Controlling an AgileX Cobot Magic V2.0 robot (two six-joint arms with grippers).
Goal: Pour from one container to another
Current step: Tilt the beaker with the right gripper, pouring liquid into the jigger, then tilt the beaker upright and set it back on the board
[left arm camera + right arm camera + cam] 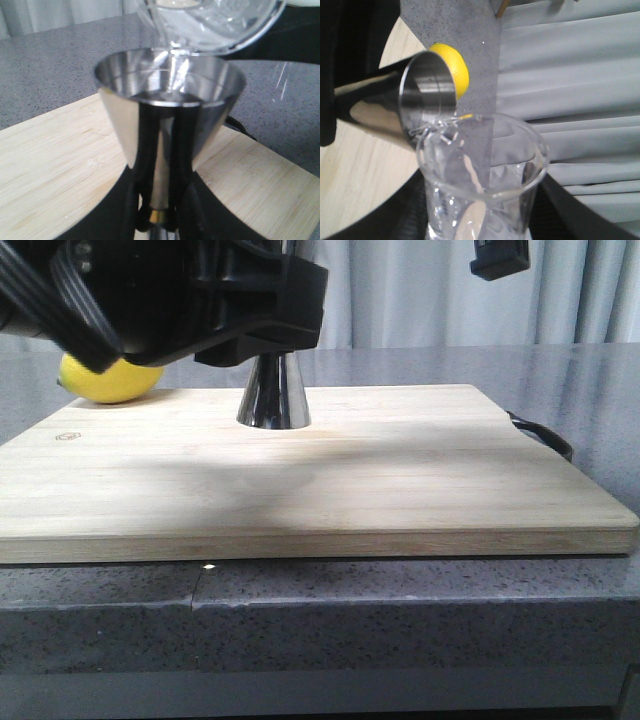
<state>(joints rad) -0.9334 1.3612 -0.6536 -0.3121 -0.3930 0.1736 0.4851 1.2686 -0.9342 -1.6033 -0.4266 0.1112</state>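
Spanning nearly the whole front view, a grey speckled table (pixel 600 370) is seen carrying a pale wooden cutting board (pixel 320 480), with grey curtains (pixel 420 290) hung behind it. A dark strap or handle (pixel 545 435) is shown at the board's far right edge. At the board's far left corner, a yellow lemon (pixel 105 380) is partly covered by the black housing of the left arm (pixel 160 295), which fills the upper left of the front view. The steel jigger (pixel 273 395) is held upright in the air above the board, near its middle; only its lower cone is shown below the arm in that view. In the left wrist view the jigger (pixel 170 120) is pictured close up, its upper cup open and its thin gold band low at the waist; dark forms are mirrored in its wall, and the left fingers are closed on it. The glass beaker (pixel 210 25) is held tilted above and just beside the jigger's rim, its lip over the cup. In the right wrist view the beaker (pixel 480 170) is seen mouth-on, its lip meeting the jigger's rim (pixel 427 85). The right fingers are closed on the glass, holding it.
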